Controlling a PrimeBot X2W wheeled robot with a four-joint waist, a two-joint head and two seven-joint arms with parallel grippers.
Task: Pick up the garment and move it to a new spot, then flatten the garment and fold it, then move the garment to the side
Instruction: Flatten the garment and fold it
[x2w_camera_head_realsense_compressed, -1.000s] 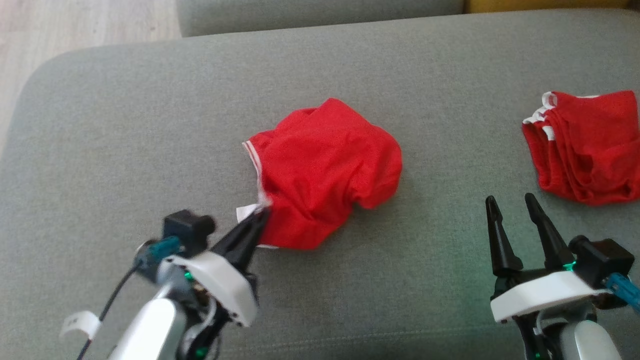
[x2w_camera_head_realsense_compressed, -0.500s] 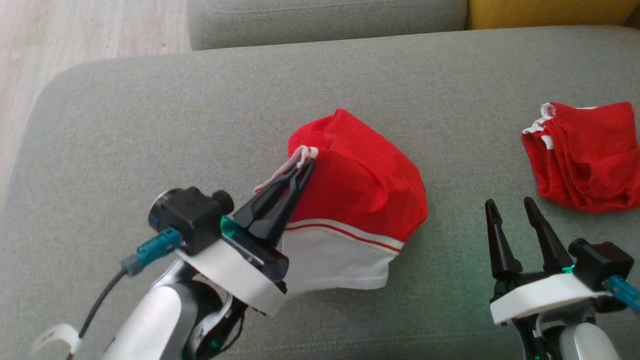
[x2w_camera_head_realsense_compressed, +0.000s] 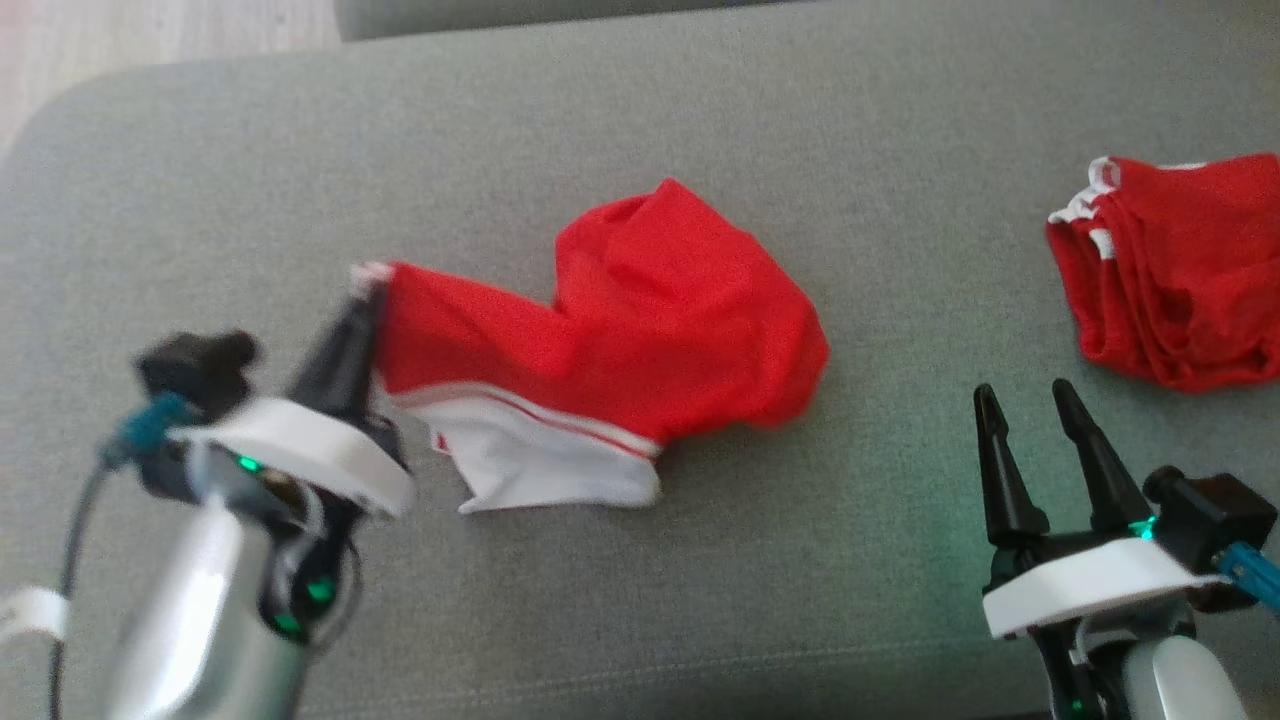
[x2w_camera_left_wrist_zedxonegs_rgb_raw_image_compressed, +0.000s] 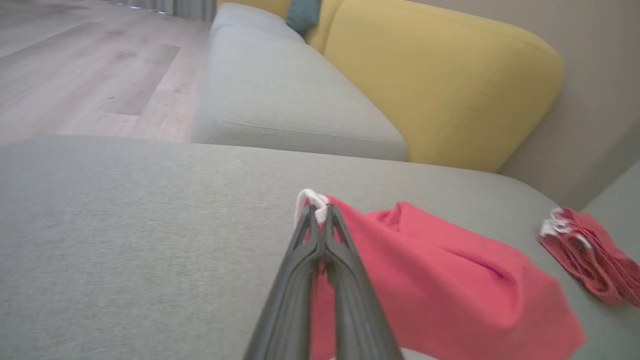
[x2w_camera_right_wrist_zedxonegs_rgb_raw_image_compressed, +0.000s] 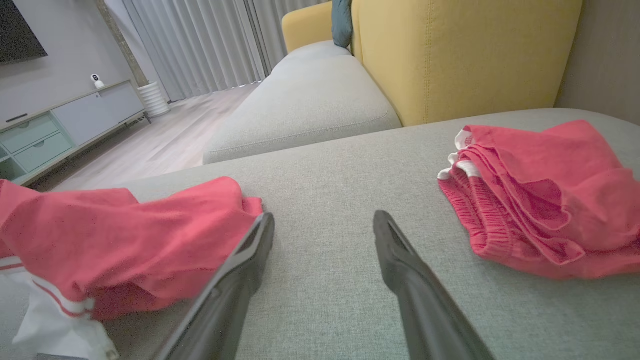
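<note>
The garment (x2w_camera_head_realsense_compressed: 640, 330), red with a white and red-striped panel, lies crumpled in the middle of the grey cushion (x2w_camera_head_realsense_compressed: 600, 120). Its left corner is lifted and stretched out leftwards. My left gripper (x2w_camera_head_realsense_compressed: 365, 285) is shut on that white-edged corner, and the left wrist view shows the trim pinched at the fingertips (x2w_camera_left_wrist_zedxonegs_rgb_raw_image_compressed: 316, 210) with the red garment (x2w_camera_left_wrist_zedxonegs_rgb_raw_image_compressed: 440, 280) trailing right. My right gripper (x2w_camera_head_realsense_compressed: 1030, 400) stands open at the lower right, apart from the cloth. In the right wrist view the garment (x2w_camera_right_wrist_zedxonegs_rgb_raw_image_compressed: 125, 235) lies left of the open gripper (x2w_camera_right_wrist_zedxonegs_rgb_raw_image_compressed: 322, 222).
A second red garment (x2w_camera_head_realsense_compressed: 1180, 270), folded, lies at the cushion's right edge, also seen in the right wrist view as a folded garment (x2w_camera_right_wrist_zedxonegs_rgb_raw_image_compressed: 545, 195). Another grey seat (x2w_camera_left_wrist_zedxonegs_rgb_raw_image_compressed: 285, 100) and a yellow backrest (x2w_camera_left_wrist_zedxonegs_rgb_raw_image_compressed: 450, 85) stand beyond. Wooden floor (x2w_camera_left_wrist_zedxonegs_rgb_raw_image_compressed: 90, 75) lies past the far left edge.
My left gripper has lifted the garment's corner and pulled it to the left, unrolling the cloth and baring its white panel. The right gripper has not moved. The head camera has shifted a little.
</note>
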